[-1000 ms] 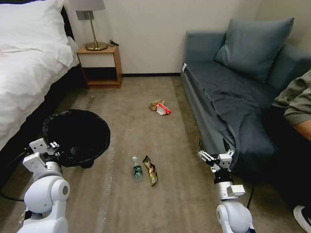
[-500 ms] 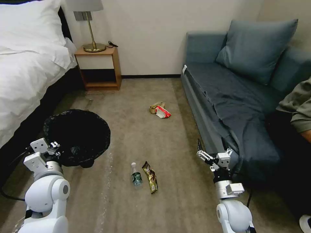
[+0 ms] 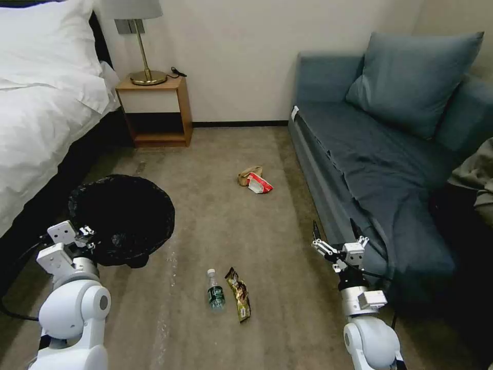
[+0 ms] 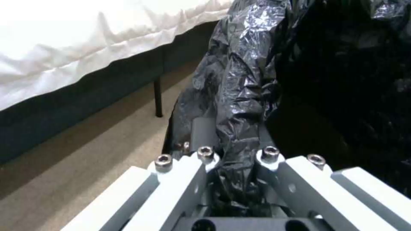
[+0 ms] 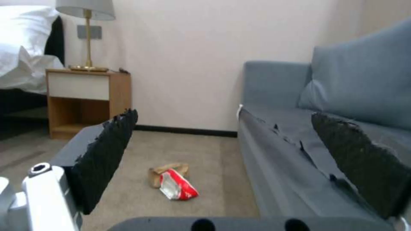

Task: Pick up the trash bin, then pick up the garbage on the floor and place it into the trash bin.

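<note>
Left end effector (image 3: 84,232): clamped narrow on rim of trash bin (image 3: 123,218), a fold of the black liner (image 4: 240,96) pinched between the fingers in the left wrist view; bin beside the bed (image 3: 36,118), on the robot's left, whether on the carpet or lifted cannot be told. Judged light and thin-walled; liner crinkly, slippery, loose on the rim, so grip best kept on rim and liner together, bin held level. Contents: interior dark, nothing made out inside. Right end effector (image 3: 335,237): spread wide, empty, hovering by the front edge of the sofa (image 3: 380,154). Nearest garbage, on the carpet between the two arms: clear plastic bottle (image 3: 216,291), green label, white cap, lying on its side; judged light, smooth, prone to roll, best taken across the body. Just beside it, gold-brown snack wrapper (image 3: 239,294): flat, thin, crackly, limp; best pinched at a raised edge. Farther off, mid-floor toward the nightstand (image 3: 156,110): red-and-white packet (image 3: 259,183) touching crumpled tan paper (image 3: 249,174); both judged light, soft, crushable, easy to take at any upstanding fold. All four pieces still outside the bin.
</note>
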